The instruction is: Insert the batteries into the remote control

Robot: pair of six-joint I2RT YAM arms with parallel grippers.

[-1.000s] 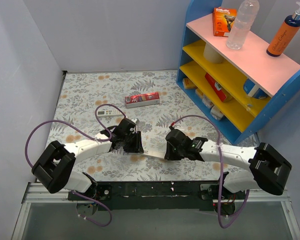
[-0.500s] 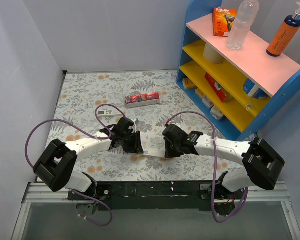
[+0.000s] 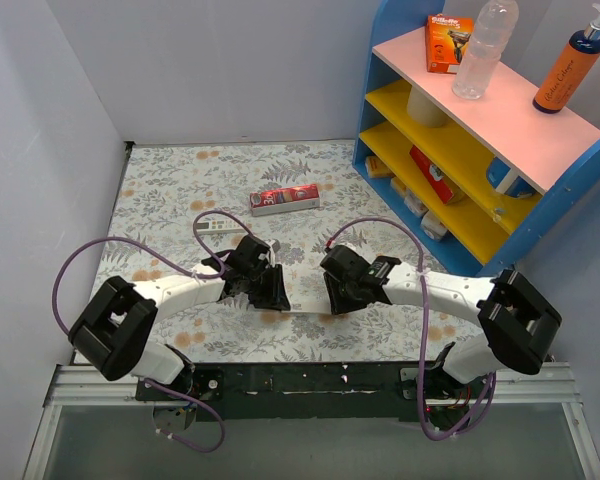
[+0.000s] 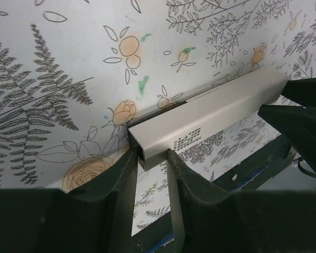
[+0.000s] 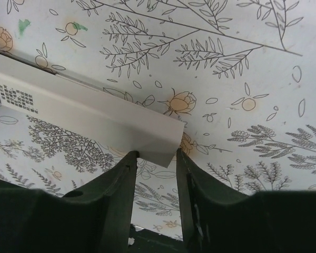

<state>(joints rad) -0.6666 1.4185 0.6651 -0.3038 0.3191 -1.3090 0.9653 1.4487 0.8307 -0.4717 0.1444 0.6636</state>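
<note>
A: How many objects?
B: One remote (image 4: 210, 113), a smooth white rectangular bar, near centre over the floral cloth (image 3: 170, 180); one red carton (image 3: 285, 199) farther back.
A: And the two end effectors?
B: The left gripper (image 4: 150, 158) clamps the remote's left end. The right gripper (image 5: 157, 155) straddles its right end, and whether it grips cannot be told.

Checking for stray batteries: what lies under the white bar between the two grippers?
Around the white bar only the floral table cover shows. The bar covers its own lower face and the patch of table directly beneath, so neither can be checked.
</note>
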